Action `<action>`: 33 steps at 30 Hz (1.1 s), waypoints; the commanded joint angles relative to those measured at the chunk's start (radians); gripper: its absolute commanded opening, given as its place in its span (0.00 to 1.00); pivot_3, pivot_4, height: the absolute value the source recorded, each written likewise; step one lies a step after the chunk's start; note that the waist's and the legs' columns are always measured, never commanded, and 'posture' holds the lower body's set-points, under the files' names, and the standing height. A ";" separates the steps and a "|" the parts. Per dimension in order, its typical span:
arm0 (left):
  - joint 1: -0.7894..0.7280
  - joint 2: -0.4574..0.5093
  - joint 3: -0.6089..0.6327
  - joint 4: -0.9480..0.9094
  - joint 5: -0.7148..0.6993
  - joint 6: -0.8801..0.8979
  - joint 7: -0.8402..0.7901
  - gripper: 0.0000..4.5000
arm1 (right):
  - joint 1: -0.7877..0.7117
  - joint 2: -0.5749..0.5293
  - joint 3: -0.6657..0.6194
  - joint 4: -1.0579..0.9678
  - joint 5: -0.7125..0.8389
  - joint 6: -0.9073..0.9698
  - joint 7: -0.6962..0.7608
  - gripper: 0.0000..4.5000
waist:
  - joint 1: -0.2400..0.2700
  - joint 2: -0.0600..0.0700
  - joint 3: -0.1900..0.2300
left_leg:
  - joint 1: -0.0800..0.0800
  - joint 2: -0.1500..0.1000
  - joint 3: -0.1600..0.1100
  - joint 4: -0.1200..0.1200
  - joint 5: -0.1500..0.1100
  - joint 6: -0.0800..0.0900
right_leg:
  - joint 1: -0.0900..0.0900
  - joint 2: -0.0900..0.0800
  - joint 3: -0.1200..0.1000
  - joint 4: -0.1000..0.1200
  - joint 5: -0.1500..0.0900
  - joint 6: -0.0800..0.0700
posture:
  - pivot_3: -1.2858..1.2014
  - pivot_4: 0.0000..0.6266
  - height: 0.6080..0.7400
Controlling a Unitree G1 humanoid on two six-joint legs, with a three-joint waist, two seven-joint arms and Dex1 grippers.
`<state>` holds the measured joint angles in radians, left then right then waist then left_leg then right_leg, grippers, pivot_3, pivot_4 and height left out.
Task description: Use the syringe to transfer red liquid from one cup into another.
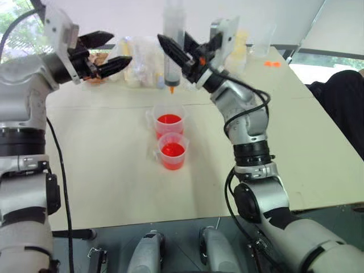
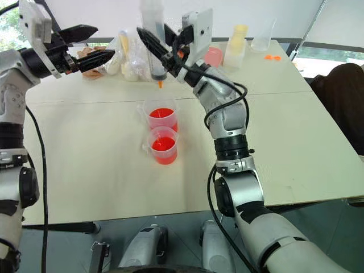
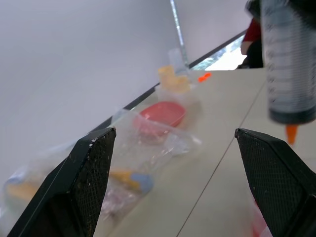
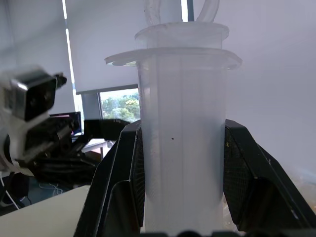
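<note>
At frame centre, two cups (image 1: 170, 124) (image 1: 173, 152) hold red liquid (image 1: 173, 149); the right gripper (image 1: 183, 56) clamps the upright syringe (image 1: 173, 42) above, while the left gripper (image 1: 111, 52) gapes empty.

The large clear plastic syringe (image 1: 173, 42) is running off the top edge of both eye views, so its plunger end is going unseen there, and in the left wrist view its upper barrel is being cropped too. The right claw (image 4: 181, 182) is covering both sides of the barrel. The nearer clear plastic cup (image 1: 172, 151) is overlapping the lower front of the farther clear plastic cup (image 1: 169, 121). Items inside the crinkled clear plastic bag (image 3: 118, 168) are blurring beyond recognition.
</note>
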<state>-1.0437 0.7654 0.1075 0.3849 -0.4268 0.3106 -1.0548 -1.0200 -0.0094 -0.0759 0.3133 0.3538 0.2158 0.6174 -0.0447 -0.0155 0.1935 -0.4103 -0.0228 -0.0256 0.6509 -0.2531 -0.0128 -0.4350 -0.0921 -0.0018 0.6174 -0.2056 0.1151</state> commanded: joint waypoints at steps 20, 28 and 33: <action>-0.206 -0.154 -0.045 0.122 0.102 -0.143 -0.007 0.90 | 0.070 0.078 0.084 0.031 -0.037 -0.102 -0.052 0.33 | 0.001 0.000 0.000 | 0.000 0.000 -0.001 0.000 0.001 -0.001 | -0.001 0.001 0.001 0.001 0.000 0.000 | 0.52 0.24 1.00; -0.243 -0.155 -0.061 0.210 0.186 -0.247 0.007 0.90 | 0.074 0.090 0.083 0.051 -0.062 -0.139 -0.111 0.33 | 0.000 0.000 0.000 | 0.000 0.000 -0.001 -0.001 0.001 -0.001 | -0.001 0.001 0.001 0.001 0.000 0.000 | 0.52 0.24 1.00; -0.235 -0.135 -0.069 0.214 0.212 -0.268 0.000 0.90 | 0.068 0.095 0.077 0.071 -0.076 -0.165 -0.155 0.33 | 0.000 0.000 0.000 | 0.000 0.000 -0.001 -0.001 0.001 -0.001 | -0.001 0.001 0.001 0.001 0.000 0.000 | 0.52 0.24 1.00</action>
<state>-1.2573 0.6063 0.0226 0.6090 -0.2265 0.0605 -1.0617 -0.9302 0.0710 0.0099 0.4011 0.2786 0.0852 0.4760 -0.0447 -0.0153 0.1937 -0.4099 -0.0224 -0.0264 0.6503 -0.2522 -0.0141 -0.4362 -0.0910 -0.0012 0.6189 -0.2057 0.1151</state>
